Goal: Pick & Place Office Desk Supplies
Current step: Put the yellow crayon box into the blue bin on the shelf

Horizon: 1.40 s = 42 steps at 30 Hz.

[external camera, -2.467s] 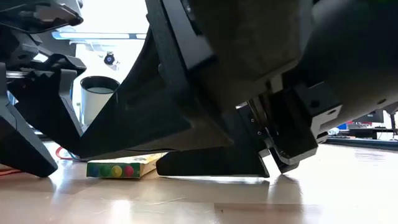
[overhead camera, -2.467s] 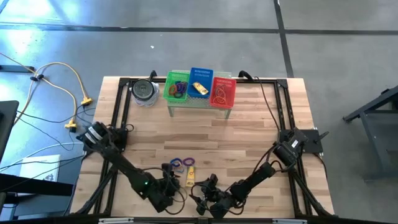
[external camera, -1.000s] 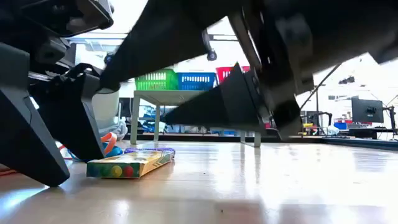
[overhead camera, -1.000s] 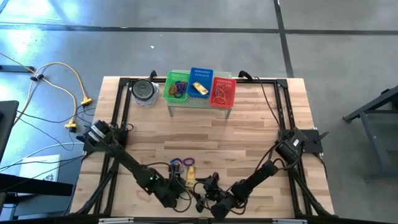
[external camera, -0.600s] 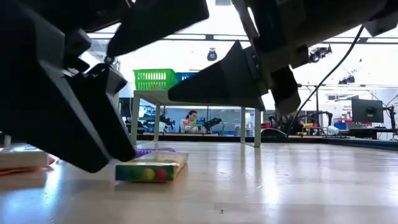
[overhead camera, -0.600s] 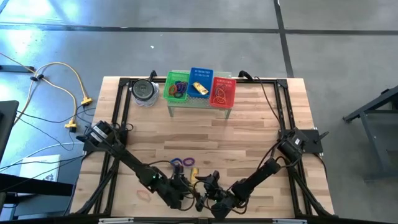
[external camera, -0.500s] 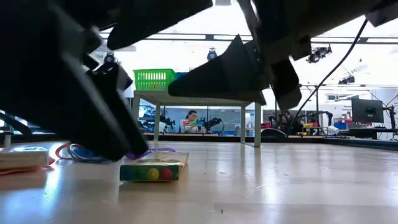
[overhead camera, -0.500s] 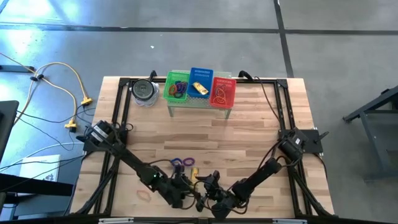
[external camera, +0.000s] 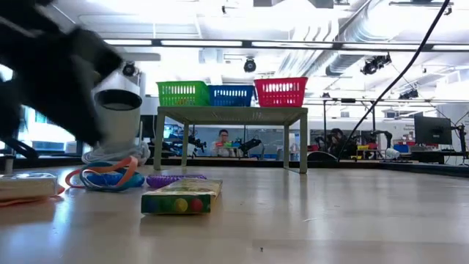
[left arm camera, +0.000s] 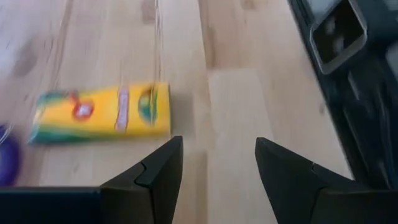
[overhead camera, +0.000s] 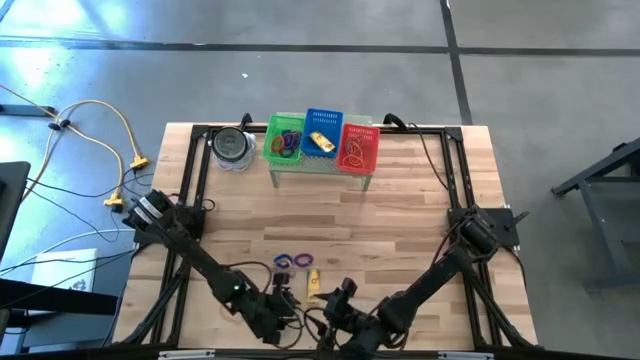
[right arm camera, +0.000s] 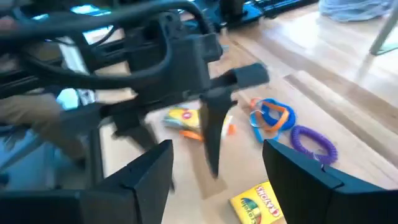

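Note:
A yellow crayon box (left arm camera: 99, 115) lies flat on the table, just beyond my left gripper (left arm camera: 217, 168), which hangs open above the wood with nothing between its fingers. My right gripper (right arm camera: 214, 180) is open too, raised near the table's near edge (overhead camera: 335, 312) and facing the left gripper (right arm camera: 208, 134). Beyond the box (external camera: 183, 196) lie a purple loop (external camera: 176, 177) and blue and orange loops (external camera: 110, 172). A second yellow piece (right arm camera: 181, 117) lies past the left gripper.
Green (overhead camera: 284, 140), blue (overhead camera: 322, 132) and red (overhead camera: 360, 147) mesh baskets stand on a small raised shelf at the table's far edge, with a round grey tin (overhead camera: 232, 146) to their left. Bare wood lies between them and the arms.
My right gripper has risen out of the low view. My left gripper has lifted a little and drawn back toward the table's near edge. Early in the second the crayon box turned and slid slightly toward the right; it has since lain still.

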{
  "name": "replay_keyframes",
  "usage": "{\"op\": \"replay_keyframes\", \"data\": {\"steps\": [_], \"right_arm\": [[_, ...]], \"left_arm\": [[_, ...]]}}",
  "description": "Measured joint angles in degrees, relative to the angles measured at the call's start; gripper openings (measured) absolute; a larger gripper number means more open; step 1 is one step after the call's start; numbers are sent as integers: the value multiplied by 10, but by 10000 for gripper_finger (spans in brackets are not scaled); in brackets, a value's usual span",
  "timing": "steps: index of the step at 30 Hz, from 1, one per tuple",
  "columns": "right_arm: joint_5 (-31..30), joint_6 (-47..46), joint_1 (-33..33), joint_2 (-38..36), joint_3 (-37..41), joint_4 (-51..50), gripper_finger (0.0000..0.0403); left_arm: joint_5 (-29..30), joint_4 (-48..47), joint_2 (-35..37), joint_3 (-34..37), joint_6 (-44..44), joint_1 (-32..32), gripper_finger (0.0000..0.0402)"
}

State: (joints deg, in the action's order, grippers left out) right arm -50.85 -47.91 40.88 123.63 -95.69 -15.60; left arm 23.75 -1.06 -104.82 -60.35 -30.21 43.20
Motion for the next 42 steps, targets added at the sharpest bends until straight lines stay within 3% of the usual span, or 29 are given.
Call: {"op": "replay_keyframes", "data": {"steps": [5,9,17,30,38,42], "right_arm": [[84,-7,-17,0,-87,-107,236],[168,-6,-38,0,-112,-130,236],[309,101,-74,1,-116,-34,236],[321,254,-84,1,-117,17,236],[470,265,-91,1,-117,42,239],[510,274,-94,1,-117,47,271]], "left_arm": [[2,-158,49,0,-53,29,193],[3,-236,80,0,-90,56,193],[4,-248,94,0,-128,108,193],[21,-255,94,0,-212,157,193],[21,-255,94,0,-241,158,193],[21,-255,94,0,-259,159,193]]}}
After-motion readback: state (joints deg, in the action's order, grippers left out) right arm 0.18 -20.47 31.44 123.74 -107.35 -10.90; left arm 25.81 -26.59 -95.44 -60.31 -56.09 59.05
